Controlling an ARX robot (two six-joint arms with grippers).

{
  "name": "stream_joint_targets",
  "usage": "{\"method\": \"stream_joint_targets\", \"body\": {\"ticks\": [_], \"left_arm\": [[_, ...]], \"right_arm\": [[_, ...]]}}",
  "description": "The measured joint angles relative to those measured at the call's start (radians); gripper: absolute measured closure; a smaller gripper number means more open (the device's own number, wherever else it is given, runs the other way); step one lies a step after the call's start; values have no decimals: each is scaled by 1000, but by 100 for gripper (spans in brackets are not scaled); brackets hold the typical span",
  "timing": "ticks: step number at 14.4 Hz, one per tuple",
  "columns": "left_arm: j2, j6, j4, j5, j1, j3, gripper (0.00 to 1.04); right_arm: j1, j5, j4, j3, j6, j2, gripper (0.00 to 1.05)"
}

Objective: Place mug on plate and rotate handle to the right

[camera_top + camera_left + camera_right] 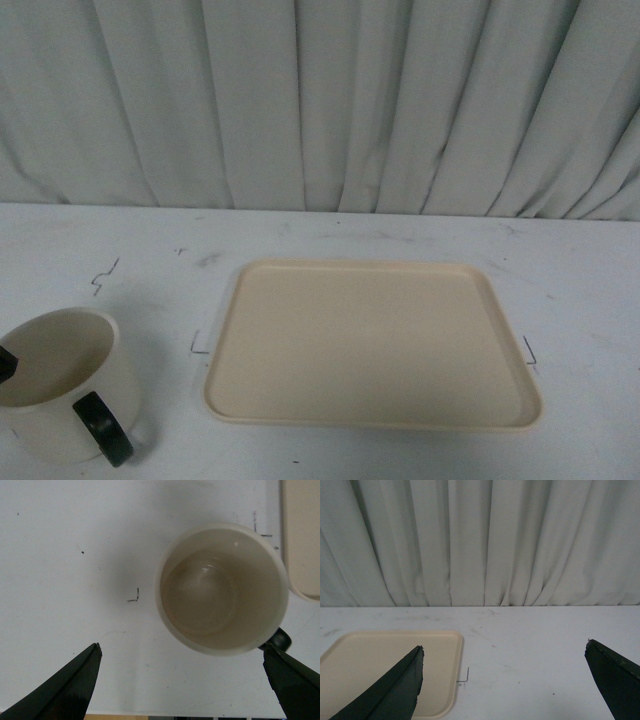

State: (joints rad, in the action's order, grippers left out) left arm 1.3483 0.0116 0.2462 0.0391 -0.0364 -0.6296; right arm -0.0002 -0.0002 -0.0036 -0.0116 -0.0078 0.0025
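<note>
The cream-white mug (pixel 60 385) stands upright and empty on the white table, left of the plate (pixel 370 345) and apart from it. Its black handle (pixel 103 428) points toward the near right. From above, the left wrist view shows the mug (pixel 222 587) just ahead of my left gripper (pixel 182 652), which is open and hovering over the table; one fingertip (pixel 280 662) is close to the handle (pixel 280 639). The beige plate is bare. My right gripper (pixel 505 647) is open over the table beside the plate's corner (pixel 385 665), holding nothing.
A pale pleated curtain (pixel 320 100) hangs behind the table's far edge. Small dark marks (pixel 105 272) dot the white tabletop. The plate's corner (pixel 302 540) lies close to the mug in the left wrist view. The table's near edge (pixel 150 716) lies just behind my left gripper.
</note>
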Motion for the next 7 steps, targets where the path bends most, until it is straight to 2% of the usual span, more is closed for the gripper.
{"method": "stream_joint_targets", "body": {"ticks": [7], "left_arm": [[214, 39, -47, -49, 21, -92, 7]], "right_arm": [[0, 0, 0, 0, 0, 0, 6]]}}
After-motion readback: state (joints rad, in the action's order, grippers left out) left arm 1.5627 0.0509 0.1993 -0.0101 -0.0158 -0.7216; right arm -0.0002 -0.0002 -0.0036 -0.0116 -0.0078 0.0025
